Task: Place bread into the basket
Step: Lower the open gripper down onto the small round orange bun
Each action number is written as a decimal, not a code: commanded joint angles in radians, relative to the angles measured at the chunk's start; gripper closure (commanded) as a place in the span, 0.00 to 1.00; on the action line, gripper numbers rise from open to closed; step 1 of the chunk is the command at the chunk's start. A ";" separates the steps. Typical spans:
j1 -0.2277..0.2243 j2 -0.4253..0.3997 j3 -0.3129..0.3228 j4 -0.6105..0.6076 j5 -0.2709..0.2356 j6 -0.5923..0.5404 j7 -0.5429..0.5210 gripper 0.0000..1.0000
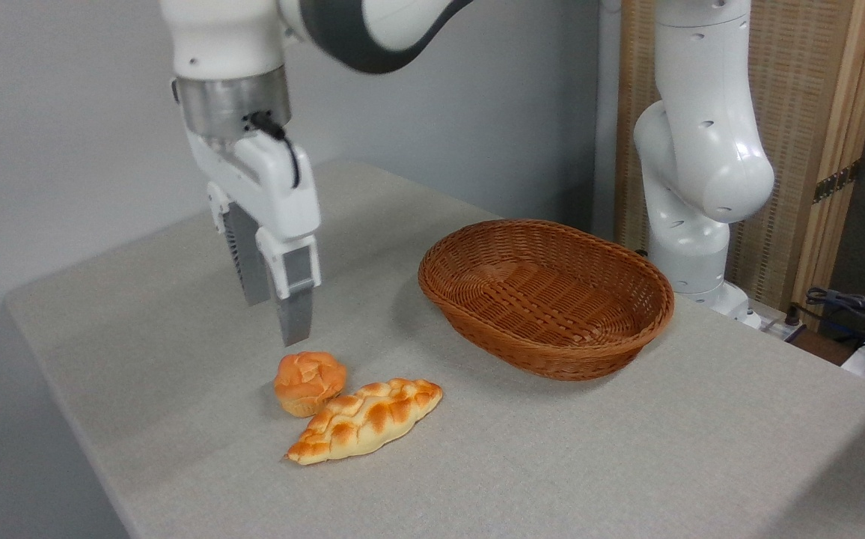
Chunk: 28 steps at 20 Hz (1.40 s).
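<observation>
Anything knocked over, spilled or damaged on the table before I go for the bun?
Nothing stands out. The bun sits upright against the braided loaf, the basket is upright and empty, and the gripper hangs above the bun.

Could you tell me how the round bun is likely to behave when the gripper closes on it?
The bun looks puffy, so it is probably light and may squash a little between the fingers. Its rounded, knobbly top could let it slip or roll if pinched off-centre. It lies against the braided loaf, so that may get nudged. The gripper hangs just above it, fingers apart.
</observation>
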 commanded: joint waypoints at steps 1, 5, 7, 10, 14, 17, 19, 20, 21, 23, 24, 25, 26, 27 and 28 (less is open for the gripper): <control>-0.010 0.039 -0.046 -0.027 -0.018 0.027 0.012 0.00; -0.010 0.081 -0.078 -0.071 -0.018 0.033 0.011 0.00; 0.002 0.123 -0.078 -0.071 -0.018 0.071 0.017 0.00; 0.002 0.125 -0.078 -0.071 -0.018 0.062 0.029 0.00; 0.002 0.134 -0.078 -0.080 -0.018 0.050 0.032 0.00; -0.007 0.138 -0.079 -0.091 -0.016 0.037 0.032 0.00; -0.007 0.138 -0.079 -0.091 -0.018 0.037 0.032 0.00; -0.007 0.140 -0.079 -0.091 -0.018 0.037 0.032 0.00; -0.007 0.138 -0.079 -0.091 -0.018 0.036 0.032 0.00; -0.007 0.140 -0.079 -0.090 -0.018 0.036 0.032 0.06; -0.009 0.140 -0.079 -0.090 -0.018 0.036 0.029 0.22; -0.009 0.140 -0.079 -0.090 -0.018 0.036 0.028 0.32; -0.009 0.140 -0.081 -0.090 -0.019 0.036 0.025 0.47; -0.009 0.140 -0.079 -0.091 -0.019 0.036 0.026 0.47; -0.010 0.146 -0.087 -0.090 -0.019 0.036 0.025 0.46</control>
